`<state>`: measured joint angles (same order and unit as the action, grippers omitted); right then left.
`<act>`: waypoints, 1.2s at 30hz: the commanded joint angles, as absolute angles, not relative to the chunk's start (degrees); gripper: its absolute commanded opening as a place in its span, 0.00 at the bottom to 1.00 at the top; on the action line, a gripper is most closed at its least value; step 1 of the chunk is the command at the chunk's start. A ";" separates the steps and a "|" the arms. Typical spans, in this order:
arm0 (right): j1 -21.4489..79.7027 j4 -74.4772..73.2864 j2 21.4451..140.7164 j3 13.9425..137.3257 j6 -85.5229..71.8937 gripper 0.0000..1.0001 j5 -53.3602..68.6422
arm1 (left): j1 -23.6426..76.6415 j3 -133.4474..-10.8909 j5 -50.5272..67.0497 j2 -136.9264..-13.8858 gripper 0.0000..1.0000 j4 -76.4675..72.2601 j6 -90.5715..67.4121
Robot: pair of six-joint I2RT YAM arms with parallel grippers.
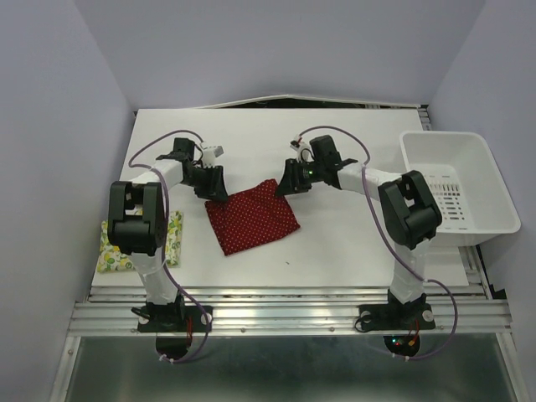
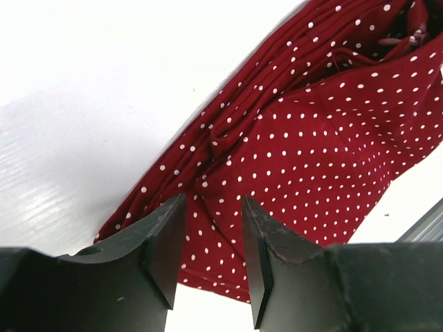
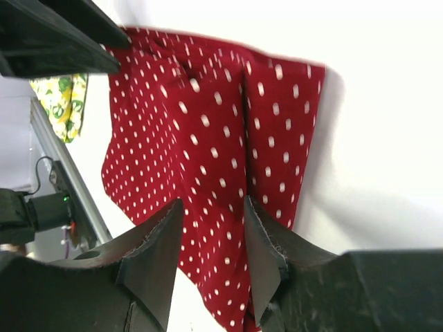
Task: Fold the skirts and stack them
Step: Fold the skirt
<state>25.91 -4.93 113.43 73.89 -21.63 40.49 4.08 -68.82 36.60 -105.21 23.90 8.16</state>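
The dark red skirt with white polka dots [image 1: 253, 218] lies folded flat mid-table. My left gripper [image 1: 216, 191] hangs at its far left corner. In the left wrist view the gripper [image 2: 213, 207] is open, with wrinkled red fabric [image 2: 311, 138] showing between its fingers and nothing clamped. My right gripper [image 1: 283, 186] is over the far right corner. It is also open [image 3: 213, 211] above the red cloth [image 3: 208, 124]. The lemon-print skirt [image 1: 109, 251] lies folded at the table's left edge, partly hidden by the left arm, and a piece of it [image 3: 61, 104] shows in the right wrist view.
A white plastic bin [image 1: 456, 188] stands at the right edge of the table. The white tabletop [image 1: 352, 243] extends around the red skirt. A metal rail [image 1: 293, 314] runs along the near edge by the arm bases.
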 commanded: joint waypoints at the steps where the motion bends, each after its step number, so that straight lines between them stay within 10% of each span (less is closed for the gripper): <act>1: 26.10 -3.69 114.26 80.40 -18.55 0.46 38.07 | 5.18 -71.19 38.14 -106.96 0.49 23.91 9.06; 20: 23.73 -5.89 130.34 93.52 -19.51 0.53 38.75 | 5.80 -75.41 41.04 -111.88 0.51 22.94 7.74; 36: 23.73 -5.98 130.52 90.62 -18.46 0.32 41.48 | 8.52 -76.82 42.63 -115.14 0.44 19.25 4.49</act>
<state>23.31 -6.00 130.26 91.22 -19.27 40.36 7.97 -76.01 41.17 -114.85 20.97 5.96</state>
